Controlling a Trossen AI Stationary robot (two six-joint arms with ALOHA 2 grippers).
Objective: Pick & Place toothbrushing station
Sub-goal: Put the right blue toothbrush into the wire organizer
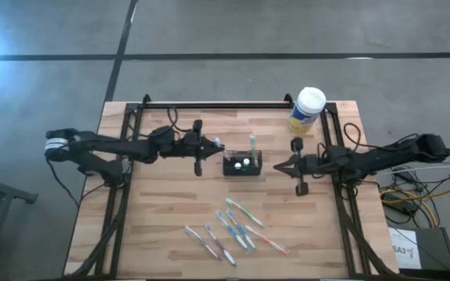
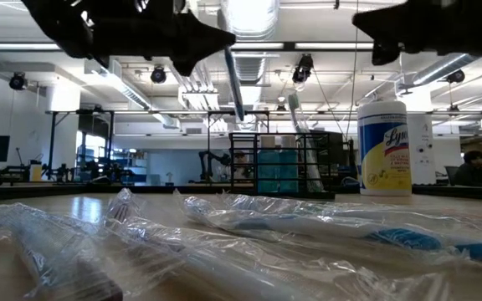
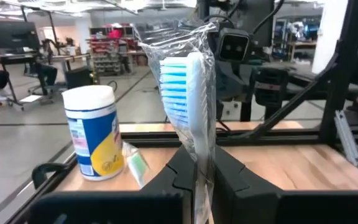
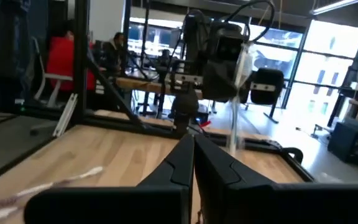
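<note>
The toothbrushing station (image 1: 242, 165), a small black slotted caddy, stands at mid-table with one toothbrush (image 1: 252, 144) upright in it; in the low view the toothbrushing station (image 2: 279, 163) shows behind the foreground wrappers. My left gripper (image 1: 209, 147) hovers just left of it, shut on a blue-bristled toothbrush (image 3: 188, 81) in a clear wrapper. My right gripper (image 1: 278, 166) is right of the caddy, shut and empty, its fingers (image 4: 191, 144) pointing toward the left arm. My left gripper pinches the wrapped toothbrush's handle (image 3: 199, 158), below the head, between its two fingers. The fingers come level from the table's left and lie across the brush. The brush stands nearly upright, head above the fingers, and its lower shaft (image 2: 234, 84) hangs clear of the table.
Several wrapped toothbrushes (image 1: 233, 230) lie loose on the near half of the table. A yellow canister with a white lid (image 1: 307, 109) stands at the far right. A black frame (image 1: 217, 104) runs along the table's far edge and sides. People sit in the room beyond.
</note>
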